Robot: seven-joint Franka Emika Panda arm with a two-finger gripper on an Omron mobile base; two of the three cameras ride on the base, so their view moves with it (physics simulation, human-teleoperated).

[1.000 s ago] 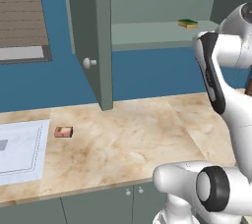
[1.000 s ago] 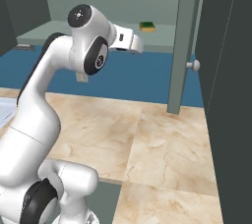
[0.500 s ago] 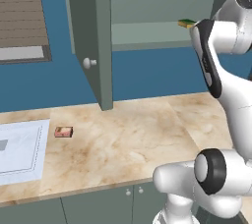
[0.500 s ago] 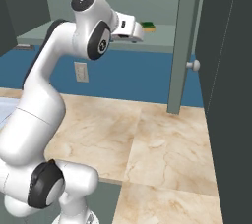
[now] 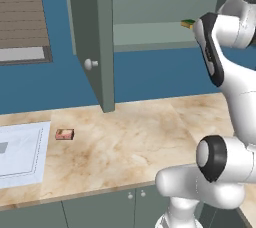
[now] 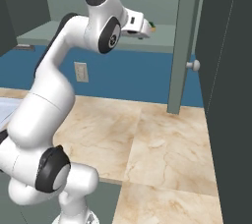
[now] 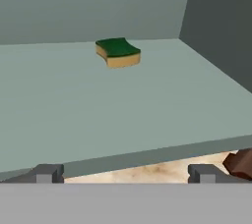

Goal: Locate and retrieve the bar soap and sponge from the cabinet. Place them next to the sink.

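Risk first, taken from the cabinet (image 5: 90, 32) down. Open door with its pale knob hanging out over the counter (image 5: 150, 132); shelf edge right ahead of the gripper (image 7: 125, 173), so a low approach could knock the front lip instead of clearing it. Jaws spread wide, nothing between them, tips just short of that lip. Sponge (image 7: 118, 52) flat on the shelf, well back from the lip and near the far wall: a long reach, with clear shelf between the sponge and the right side wall, and a shove likely to slide it deeper rather than grip it. Bar soap (image 5: 65, 134) already down on the counter, just beside the sink (image 5: 20, 149), well apart from the cabinet.

Hard to make out: sponge half hidden behind the arm in the left base view; gripper mostly masked by the wrist in the right base view; sink cut by the frame edge; brown shape below the shelf lip in the hand view not identifiable.
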